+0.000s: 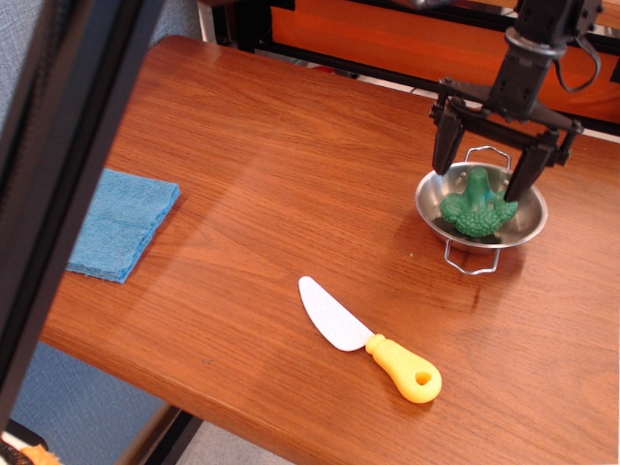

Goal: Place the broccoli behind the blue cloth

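The dark green broccoli (477,204) lies in a small steel bowl (481,208) at the right of the wooden table. My gripper (483,169) hangs open just above the bowl, its two black fingers (446,145) standing either side of the broccoli's stem, not closed on it. The blue cloth (123,225) lies flat at the table's left edge. Its left part is hidden behind a dark out-of-focus bar (68,184) close to the camera.
A toy knife (368,339) with a white blade and yellow handle lies near the front middle of the table (281,165). An orange and black frame (387,39) runs behind the table's back edge. A blue wall is at the left.
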